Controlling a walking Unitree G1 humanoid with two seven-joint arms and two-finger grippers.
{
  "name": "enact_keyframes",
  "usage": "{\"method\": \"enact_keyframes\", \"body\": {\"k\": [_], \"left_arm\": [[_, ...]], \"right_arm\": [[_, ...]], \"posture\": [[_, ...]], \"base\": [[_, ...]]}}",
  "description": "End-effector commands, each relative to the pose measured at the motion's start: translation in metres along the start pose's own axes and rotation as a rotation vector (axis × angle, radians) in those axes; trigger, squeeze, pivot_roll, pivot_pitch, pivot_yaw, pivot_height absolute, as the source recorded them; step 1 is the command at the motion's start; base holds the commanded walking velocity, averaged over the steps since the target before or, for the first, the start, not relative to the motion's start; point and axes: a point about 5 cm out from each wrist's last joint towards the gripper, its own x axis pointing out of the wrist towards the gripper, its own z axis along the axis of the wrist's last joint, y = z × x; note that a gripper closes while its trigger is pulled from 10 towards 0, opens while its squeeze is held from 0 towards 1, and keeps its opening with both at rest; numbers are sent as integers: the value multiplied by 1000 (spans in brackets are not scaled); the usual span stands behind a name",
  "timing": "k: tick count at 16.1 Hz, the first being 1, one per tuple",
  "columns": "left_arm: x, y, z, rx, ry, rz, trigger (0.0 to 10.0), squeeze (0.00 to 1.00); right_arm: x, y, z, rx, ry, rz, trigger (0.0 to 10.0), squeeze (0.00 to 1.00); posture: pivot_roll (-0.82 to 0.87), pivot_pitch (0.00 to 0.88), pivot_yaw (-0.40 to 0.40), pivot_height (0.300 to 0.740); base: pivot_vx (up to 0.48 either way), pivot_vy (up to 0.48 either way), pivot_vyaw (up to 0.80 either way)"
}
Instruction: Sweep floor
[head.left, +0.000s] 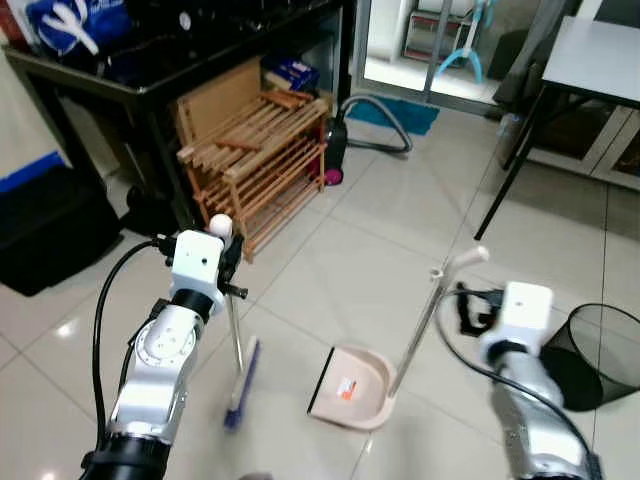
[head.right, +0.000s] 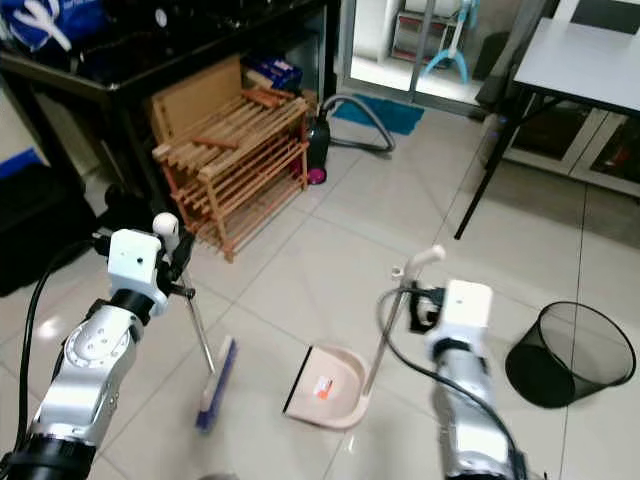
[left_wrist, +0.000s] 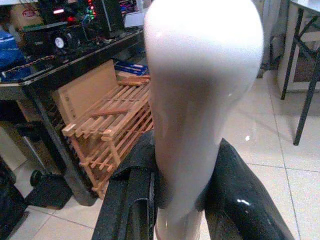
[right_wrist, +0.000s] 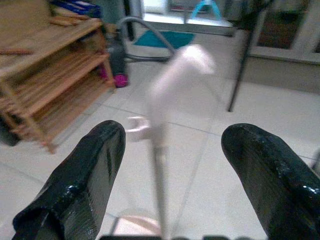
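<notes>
The left gripper (left_wrist: 182, 210) has its jaws closed on the white grip of the broom (head.left: 240, 385), the rounded handle end standing up past the jaws and the shaft running down below them to the blue head resting on the tiled floor (head.left: 370, 240). The right gripper (right_wrist: 167, 175) has its jaws set wide, facing the dustpan (head.left: 352, 387) handle, which stands upright ahead of the fingers, not yet between them. The pan itself lies flat on the floor below the right jaws, just beside the broom head, its mouth turned toward the broom. A black mesh bin (head.left: 600, 350) sits on the floor outboard of the right jaws. Beyond the left jaws stands a wooden rack (head.left: 255, 150) against a dark counter (head.left: 150, 75), with a vacuum hose (head.left: 375, 120) on the floor farther off.
</notes>
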Motion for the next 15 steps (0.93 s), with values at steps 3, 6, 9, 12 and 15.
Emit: {"method": "enact_keyframes", "body": {"k": [3, 6, 9, 12, 15], "left_arm": [[1, 8, 1, 32, -2, 11, 10000, 0], [2, 9, -1, 38, 10, 5, 10000, 0], [2, 7, -2, 51, 4, -6, 10000, 0], [2, 7, -3, 56, 3, -8, 10000, 0], [-9, 10, -11, 119, 32, -11, 10000, 0]], "right_arm": [[7, 5, 4, 28, -10, 15, 10000, 0], [13, 10, 7, 32, -18, 21, 10000, 0], [24, 12, 4, 51, 1, 3, 10000, 1000], [27, 12, 3, 56, 6, 4, 10000, 1000], [33, 12, 2, 65, 13, -21, 10000, 1000]], "posture": [[12, 0, 40, 740], [20, 0, 44, 740], [16, 0, 61, 740], [19, 0, 61, 740], [76, 10, 49, 740]], "base": [[0, 0, 0], [0, 0, 0], [0, 0, 0], [0, 0, 0], [0, 0, 0]]}}
